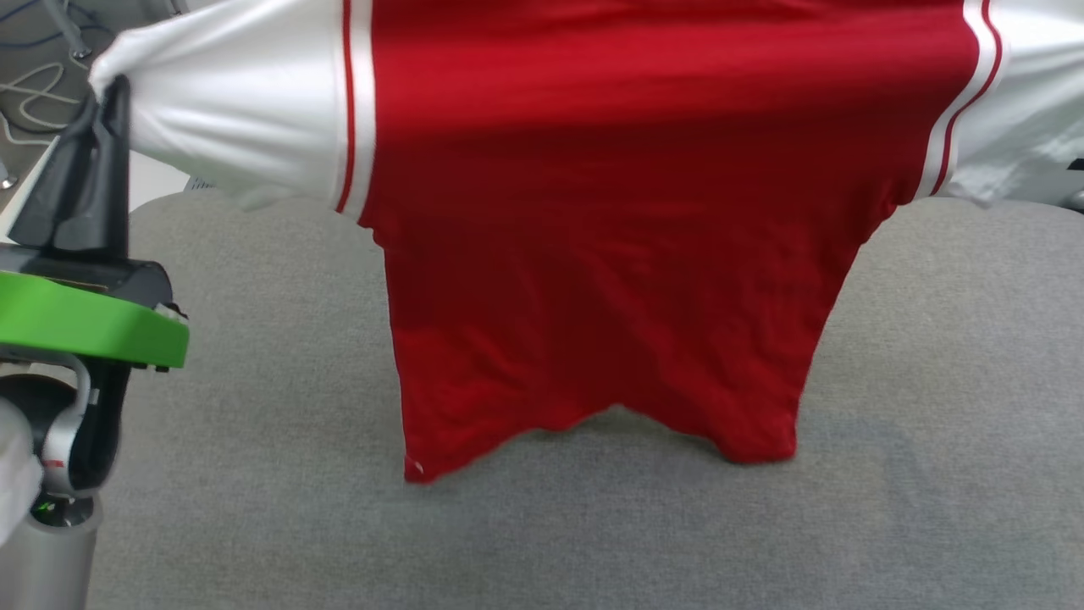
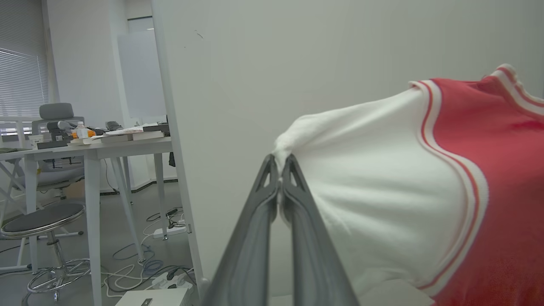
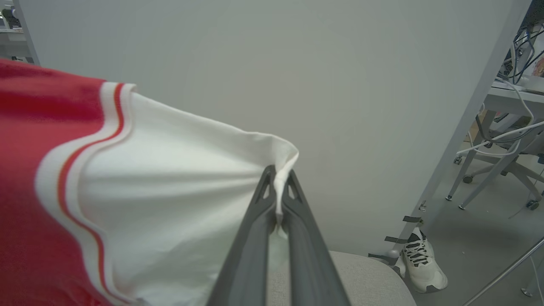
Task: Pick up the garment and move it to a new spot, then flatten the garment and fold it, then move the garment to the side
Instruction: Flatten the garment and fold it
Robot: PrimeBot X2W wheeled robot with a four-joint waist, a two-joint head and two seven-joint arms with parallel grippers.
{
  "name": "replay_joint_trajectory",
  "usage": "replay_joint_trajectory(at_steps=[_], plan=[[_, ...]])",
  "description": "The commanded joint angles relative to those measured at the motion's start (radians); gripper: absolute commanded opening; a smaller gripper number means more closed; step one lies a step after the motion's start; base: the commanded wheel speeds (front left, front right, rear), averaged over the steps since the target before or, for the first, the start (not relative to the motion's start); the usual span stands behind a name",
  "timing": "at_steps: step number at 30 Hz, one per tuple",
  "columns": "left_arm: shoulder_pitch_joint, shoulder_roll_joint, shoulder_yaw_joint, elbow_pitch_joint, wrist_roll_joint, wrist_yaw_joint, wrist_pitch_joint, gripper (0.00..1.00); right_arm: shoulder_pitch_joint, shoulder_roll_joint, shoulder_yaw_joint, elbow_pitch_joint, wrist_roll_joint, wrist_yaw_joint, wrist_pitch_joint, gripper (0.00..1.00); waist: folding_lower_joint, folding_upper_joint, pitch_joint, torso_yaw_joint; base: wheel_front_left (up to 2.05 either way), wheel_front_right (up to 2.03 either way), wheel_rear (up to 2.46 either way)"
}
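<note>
Head: garment hangs spread in air, plain red face twd camera, hem low over grey counter; contact unclear. Far left, left gripper pinched tight on white sleeve tip.
L wrist: same pinch, sleeve bunched at tips.
R wrist: right gripper clamped on other sleeve's edge.

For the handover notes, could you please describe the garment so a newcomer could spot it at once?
Over the grey padded surface hangs the garment, stretched between the left gripper and the right gripper, each shut on a sleeve end. It is the one red thing there, with white sleeves and red-white striped trim.
</note>
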Motion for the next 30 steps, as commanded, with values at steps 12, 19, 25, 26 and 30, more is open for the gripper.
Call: replay_joint_trajectory(at_steps=[12,19,25,26,30], plan=[[-0.08,0.037,0.066,-0.024,-0.115,-0.021,0.048,0.0,-0.066,-0.013,-0.009,-0.046,0.003,-0.002,-0.011,0.0,0.0001,-0.0001,0.05,-0.042,0.0,0.0,0.0],[-0.216,0.074,0.045,0.063,-0.125,-0.069,0.055,0.0,-0.182,-0.037,-0.009,0.002,-0.016,-0.002,-0.042,0.0,0.0001,-0.0001,0.164,-0.044,0.0,0.0,0.0],[-0.412,0.076,-0.026,0.173,-0.115,-0.111,0.042,0.0,-0.332,-0.067,0.025,0.055,-0.055,-0.002,-0.055,0.0,0.0001,-0.0001,0.305,-0.037,0.0,0.0,0.0],[-0.453,0.074,-0.04,0.195,-0.106,-0.115,0.034,0.0,-0.369,-0.063,0.029,0.068,-0.062,-0.002,-0.061,0.0,0.0001,-0.0001,0.332,-0.038,0.0,0.0,0.0],[-0.62,0.066,-0.074,0.296,-0.098,-0.13,0.005,0.0,-0.519,-0.056,0.054,0.131,-0.104,-0.002,-0.091,0.0,0.0001,-0.0001,0.431,-0.045,0.0,0.0,0.0]])
